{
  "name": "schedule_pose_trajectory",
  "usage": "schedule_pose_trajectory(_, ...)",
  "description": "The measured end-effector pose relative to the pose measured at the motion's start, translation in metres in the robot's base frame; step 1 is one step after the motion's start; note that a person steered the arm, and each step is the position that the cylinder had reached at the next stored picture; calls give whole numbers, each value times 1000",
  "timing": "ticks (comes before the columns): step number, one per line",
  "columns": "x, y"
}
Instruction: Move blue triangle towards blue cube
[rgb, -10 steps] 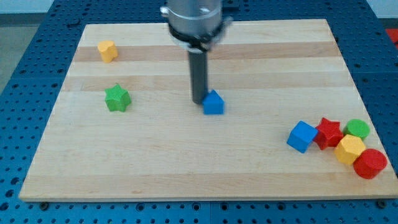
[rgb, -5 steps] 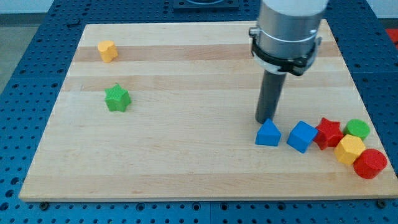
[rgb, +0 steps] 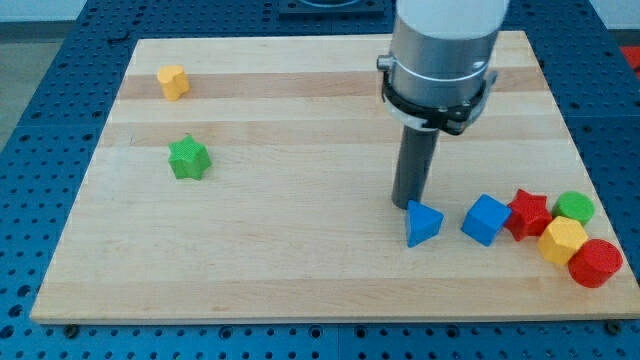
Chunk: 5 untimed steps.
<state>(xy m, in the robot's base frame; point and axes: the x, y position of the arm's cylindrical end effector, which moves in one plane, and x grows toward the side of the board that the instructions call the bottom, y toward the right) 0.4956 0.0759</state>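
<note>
While my tip (rgb: 405, 205), a bare rod holding nothing, touches the blue triangle's (rgb: 423, 222) upper-left edge, the blue cube (rgb: 487, 219) sits just right.

The light wooden board (rgb: 300, 260) rests on a blue perforated bench (rgb: 40, 120) and carries eight small coloured blocks. A yellow block (rgb: 172, 81) lies near the view's top-left corner, with a green star-shaped block (rgb: 188, 158) below it. Toward the view's lower right lie a blue triangle (rgb: 423, 223), a blue cube (rgb: 487, 219), then a touching cluster: red star (rgb: 529, 213), green round block (rgb: 575, 208), yellow hexagonal block (rgb: 562, 240) and red round block (rgb: 596, 263).
</note>
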Motion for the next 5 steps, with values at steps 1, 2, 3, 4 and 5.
schedule_pose_trajectory(1, 11, -10)
schedule_pose_trajectory(2, 32, -7)
schedule_pose_trajectory(3, 39, 0)
schedule_pose_trajectory(4, 47, 8)
schedule_pose_trajectory(5, 60, 20)
